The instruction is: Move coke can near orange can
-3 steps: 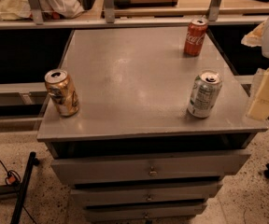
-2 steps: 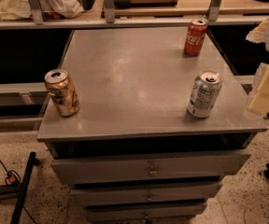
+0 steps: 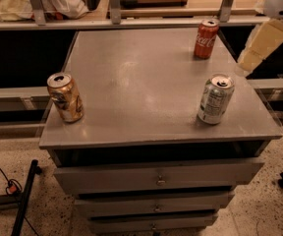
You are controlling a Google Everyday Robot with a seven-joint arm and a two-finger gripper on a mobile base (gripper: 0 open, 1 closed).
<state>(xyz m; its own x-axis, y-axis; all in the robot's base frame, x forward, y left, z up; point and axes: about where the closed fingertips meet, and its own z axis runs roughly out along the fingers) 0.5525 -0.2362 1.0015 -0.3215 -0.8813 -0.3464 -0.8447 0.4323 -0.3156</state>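
The coke can [image 3: 206, 38], red with white script, stands upright at the far right of the grey cabinet top [image 3: 141, 77]. The orange can [image 3: 66, 98], orange-gold with a silver top, stands upright near the front left corner. My gripper [image 3: 261, 44] shows as a pale cream shape at the right edge, above the cabinet's right side. It is to the right of the coke can and apart from it.
A silver-grey can [image 3: 215, 99] stands upright at the front right of the top. Drawers [image 3: 157, 180] lie below the front edge. A shelf with metal posts [image 3: 114, 4] runs behind the cabinet. A black stand leg [image 3: 24, 195] and a cable lie on the floor at the left.
The pale gripper at the right edge has moved up and to the left, closer to the coke can. None of the cans has moved.
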